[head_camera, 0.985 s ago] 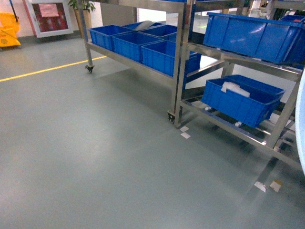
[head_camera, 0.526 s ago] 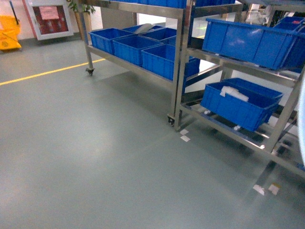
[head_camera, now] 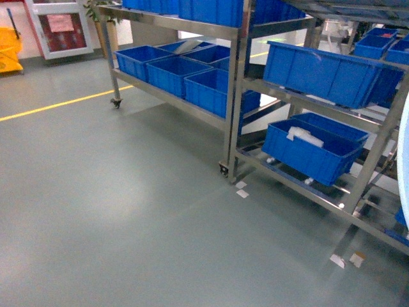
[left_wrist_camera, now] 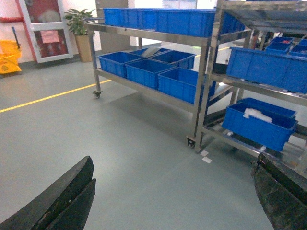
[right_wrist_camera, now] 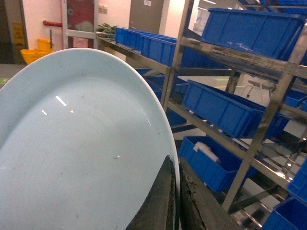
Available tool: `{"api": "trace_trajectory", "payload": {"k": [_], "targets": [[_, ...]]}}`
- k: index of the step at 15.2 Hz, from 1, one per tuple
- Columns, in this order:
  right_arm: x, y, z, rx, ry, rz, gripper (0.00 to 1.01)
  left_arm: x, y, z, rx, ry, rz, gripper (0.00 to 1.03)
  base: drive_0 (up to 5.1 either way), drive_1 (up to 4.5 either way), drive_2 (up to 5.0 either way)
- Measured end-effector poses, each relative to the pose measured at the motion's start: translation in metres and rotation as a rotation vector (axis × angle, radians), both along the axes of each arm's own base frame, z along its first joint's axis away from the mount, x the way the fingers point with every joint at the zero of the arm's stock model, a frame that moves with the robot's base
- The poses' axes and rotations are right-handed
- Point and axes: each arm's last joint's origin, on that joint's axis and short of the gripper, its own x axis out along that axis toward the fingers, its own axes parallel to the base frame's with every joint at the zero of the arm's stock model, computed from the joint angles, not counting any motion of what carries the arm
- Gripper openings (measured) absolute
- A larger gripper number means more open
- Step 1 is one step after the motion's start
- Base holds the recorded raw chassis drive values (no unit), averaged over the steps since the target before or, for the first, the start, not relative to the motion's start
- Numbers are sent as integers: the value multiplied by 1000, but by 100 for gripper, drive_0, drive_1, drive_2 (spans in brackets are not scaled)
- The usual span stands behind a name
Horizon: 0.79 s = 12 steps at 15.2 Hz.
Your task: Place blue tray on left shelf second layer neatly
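The blue tray (right_wrist_camera: pixel 72 153), pale and round, fills the left of the right wrist view, tilted on edge. My right gripper (right_wrist_camera: pixel 176 191) is shut on its rim, one finger on each face. In the head view only a sliver of the tray (head_camera: pixel 403 153) shows at the right border. The left shelf (head_camera: pixel 235 83) is a steel rack on casters. Its tier under the top one (head_camera: pixel 160 94) carries several dark-blue crates (head_camera: pixel 169 70). My left gripper (left_wrist_camera: pixel 172 191) hangs open over bare floor, well short of the shelf (left_wrist_camera: pixel 199 86).
A second steel rack (head_camera: pixel 377 147) stands to the right with blue crates, one (head_camera: pixel 313 150) holding a white bundle. Grey floor stretches left, crossed by a yellow line (head_camera: pixel 57 104). A yellow mop bucket (head_camera: pixel 9 45) and a potted plant (left_wrist_camera: pixel 79 24) stand by the far wall.
In the head view the racks have slid down and slightly left, and more of the left shelf's top tier shows. The tray's edge stays at the right border.
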Motion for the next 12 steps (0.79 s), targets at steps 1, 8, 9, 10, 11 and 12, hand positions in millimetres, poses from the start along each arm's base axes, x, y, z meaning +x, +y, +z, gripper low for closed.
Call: {"api": "trace_trajectory", "payload": {"k": [1,8,9,10,11,12], "targets": [[0,0,0,0,0,0,2,0,0,0,0,0,-1,98,0,0,0],[0,0,0,0,0,0,2,0,0,0,0,0,-2,98,0,0,0],[0,0,0,0,0,0,2,0,0,0,0,0,-2,98,0,0,0],[0,0,0,0,0,0,2,0,0,0,0,0,-2,98,-164,-164,-164],[0,0,0,0,0,0,2,0,0,0,0,0,-2,98,-164,-164,-164],[0,0,0,0,0,0,2,0,0,0,0,0,-2,98,-164,-164,-164]]}}
